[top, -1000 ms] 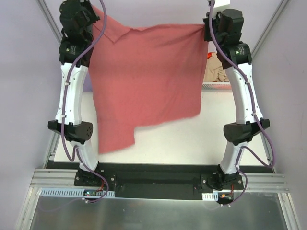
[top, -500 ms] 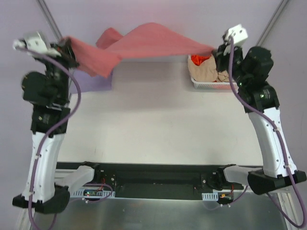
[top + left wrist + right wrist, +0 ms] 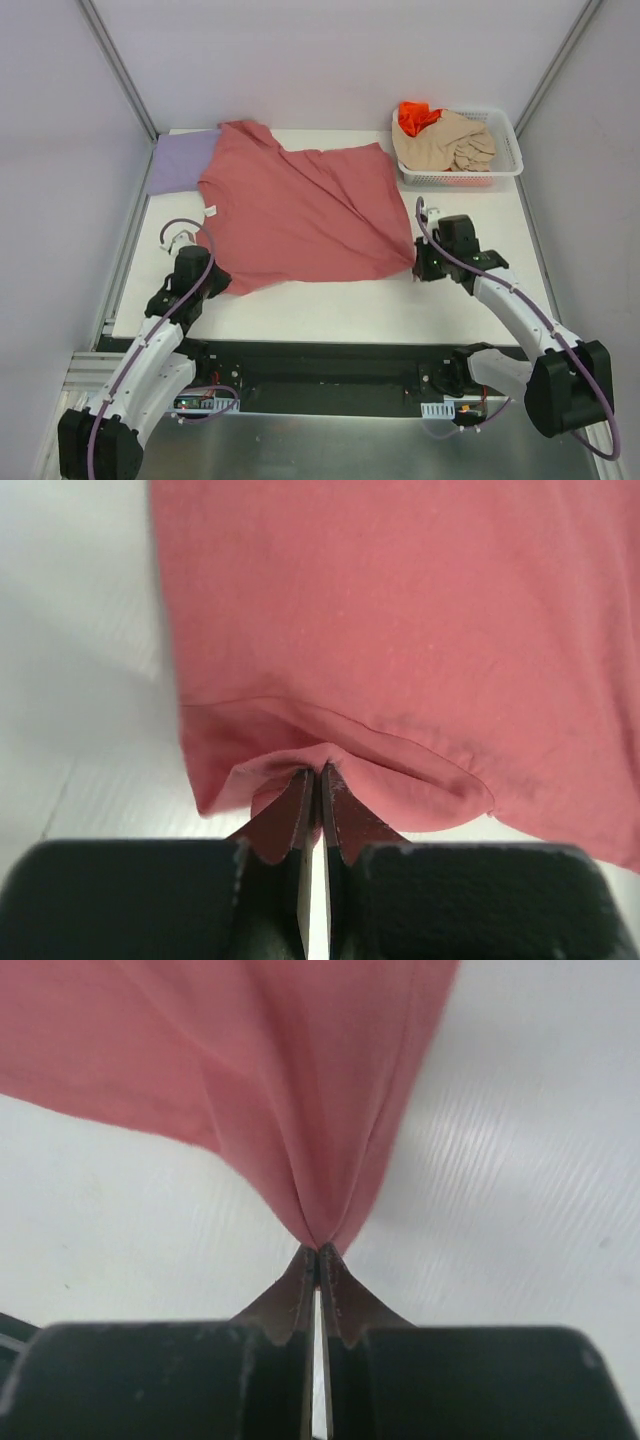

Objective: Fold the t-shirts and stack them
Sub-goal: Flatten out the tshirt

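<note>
The rose-red t-shirt [image 3: 300,210] lies spread and wrinkled on the white table. My left gripper [image 3: 214,279] is shut on its near left hem [image 3: 320,765]. My right gripper [image 3: 418,262] is shut on its near right corner [image 3: 318,1235]. A lavender-purple t-shirt [image 3: 180,162] lies flat at the far left, partly under the red one. A beige t-shirt [image 3: 450,140] and an orange t-shirt [image 3: 416,116] sit bunched in the white mesh basket [image 3: 506,128].
The basket stands at the far right corner of the table. Bare white table [image 3: 330,300] shows along the near edge between the arms. Metal frame posts rise at the far left and far right.
Both arms have swung down from high up to the table's near side, pulling the red t-shirt from hanging in the air to lying spread on the table.
</note>
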